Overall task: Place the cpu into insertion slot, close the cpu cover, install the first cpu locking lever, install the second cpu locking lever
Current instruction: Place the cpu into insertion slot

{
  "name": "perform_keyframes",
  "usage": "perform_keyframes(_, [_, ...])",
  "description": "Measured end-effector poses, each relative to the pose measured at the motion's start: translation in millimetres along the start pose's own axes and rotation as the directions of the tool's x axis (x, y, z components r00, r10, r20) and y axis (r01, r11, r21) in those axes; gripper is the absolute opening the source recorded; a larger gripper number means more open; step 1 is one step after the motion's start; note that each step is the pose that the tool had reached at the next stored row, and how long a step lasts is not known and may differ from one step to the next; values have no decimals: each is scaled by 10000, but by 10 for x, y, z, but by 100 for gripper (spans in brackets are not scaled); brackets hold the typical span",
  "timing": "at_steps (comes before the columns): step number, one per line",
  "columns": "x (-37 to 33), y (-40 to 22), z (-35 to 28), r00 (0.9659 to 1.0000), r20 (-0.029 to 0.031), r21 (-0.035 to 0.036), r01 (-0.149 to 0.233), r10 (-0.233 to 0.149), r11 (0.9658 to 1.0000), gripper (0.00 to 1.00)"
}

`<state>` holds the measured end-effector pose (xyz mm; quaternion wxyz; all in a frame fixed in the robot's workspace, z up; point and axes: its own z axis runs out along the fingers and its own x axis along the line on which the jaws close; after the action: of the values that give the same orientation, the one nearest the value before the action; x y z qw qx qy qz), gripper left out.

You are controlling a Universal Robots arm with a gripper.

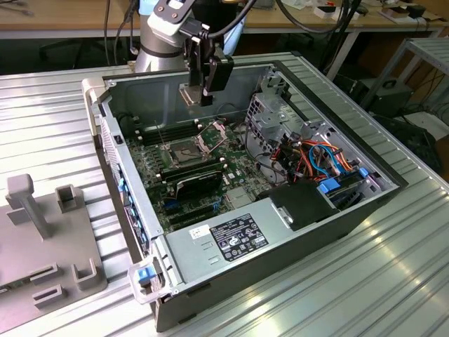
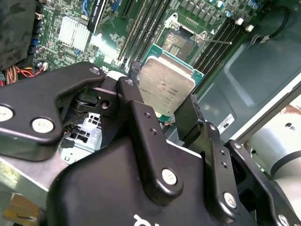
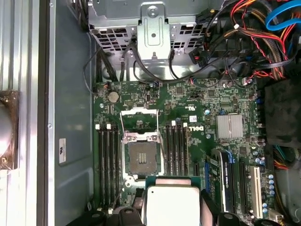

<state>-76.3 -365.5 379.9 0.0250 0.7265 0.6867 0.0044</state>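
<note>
My gripper (image 1: pixel 197 96) hangs above the open computer case, shut on the cpu (image 1: pixel 188 96), a flat silver-grey square chip. In both wrist views the black fingers (image 2: pixel 134 110) clamp the cpu (image 2: pixel 167 84) by two opposite edges. Below it on the green board lies the insertion slot (image 3: pixel 141 158), a dark square socket with nothing in it. The cpu cover (image 3: pixel 140 120) stands swung open at the socket's far side. A thin lever wire (image 2: pixel 214 41) sticks up beside the insertion slot (image 2: pixel 181 41). The held cpu (image 3: pixel 171 203) is well above the socket and apart from it.
Long black memory slots (image 3: pixel 107 157) flank the socket on both sides. A finned heat sink (image 3: pixel 229 126), a metal drive cage (image 3: pixel 153 26) and bundled coloured cables (image 1: pixel 319 158) lie inside the case. A grey fixture (image 1: pixel 49 232) stands on the table at the exterior view's left.
</note>
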Motion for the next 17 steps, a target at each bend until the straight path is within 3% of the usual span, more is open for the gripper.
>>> perform_keyframes(7, [46, 27, 45, 9991, 21, 11, -419, 419, 9991, 55])
perform_keyframes(17, [49, 24, 141, 9984, 29, 15, -560, 560, 9984, 55])
